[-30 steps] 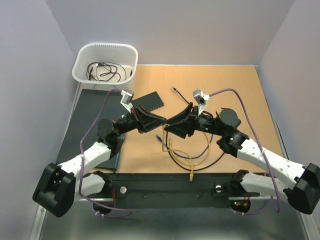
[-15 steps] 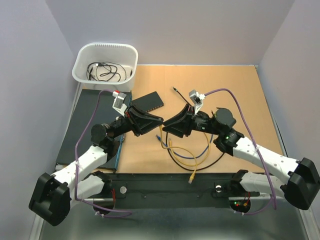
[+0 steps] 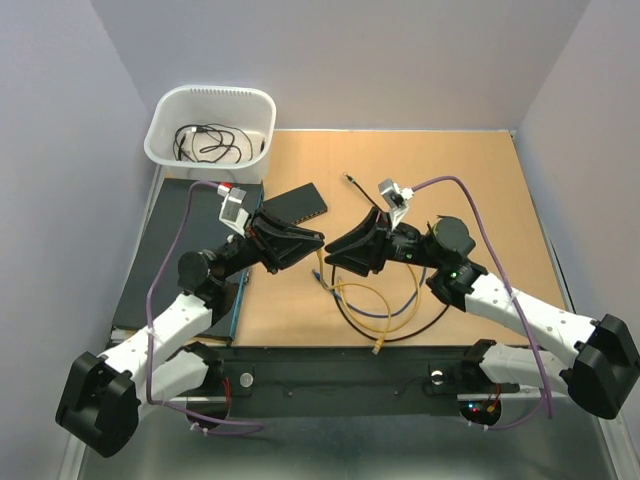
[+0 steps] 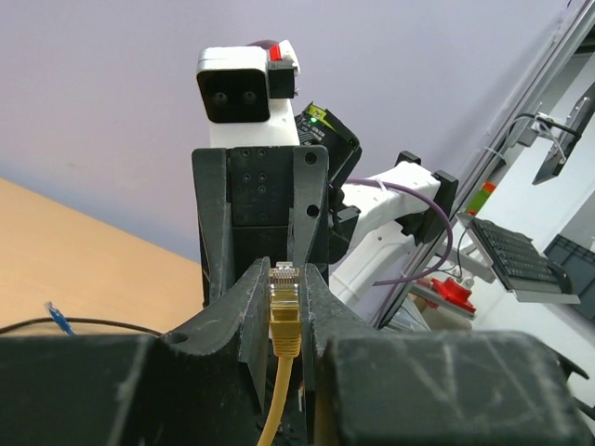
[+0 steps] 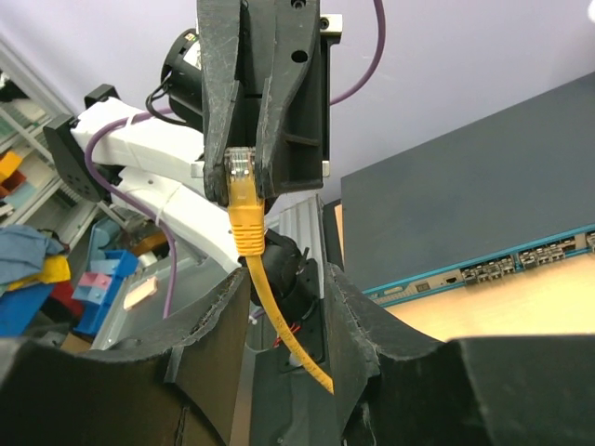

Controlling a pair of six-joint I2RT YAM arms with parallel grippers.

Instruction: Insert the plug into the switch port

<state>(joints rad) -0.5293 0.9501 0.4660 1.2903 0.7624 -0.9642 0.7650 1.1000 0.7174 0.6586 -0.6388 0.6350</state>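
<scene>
Left claw: My left claw [image 4: 284, 271] is pinched tight on the yellow plug [image 4: 284, 302]. The plug's tip points up between the fingertips.
Right claw: My right claw [image 5: 285, 283] meets it nose to nose. Its jaws stand apart, and the yellow cable [image 5: 282, 325] runs loose through the gap.
Switch: The small black switch [image 3: 296, 203] lies flat on the tabletop [image 3: 450, 200], at 12 o'clock from my left fingertips, near but not touching. Its port row is too small to make out from above.
Step in hand: By my reading this is a mid-air regrip or handover, with the plug not yet aimed at any port.
Doing it well: I should close my right claw on the plug's body rather than the bare cable, and square to the jaws. The left lets go only once that hold is firm. Then I bring the plug in low and level, lined up with one socket, and push straight without twisting.
Watch for: The slack yellow loop at 6 o'clock could drag. The switch looks light enough to slide, so my free claw may need to brace it.
</scene>
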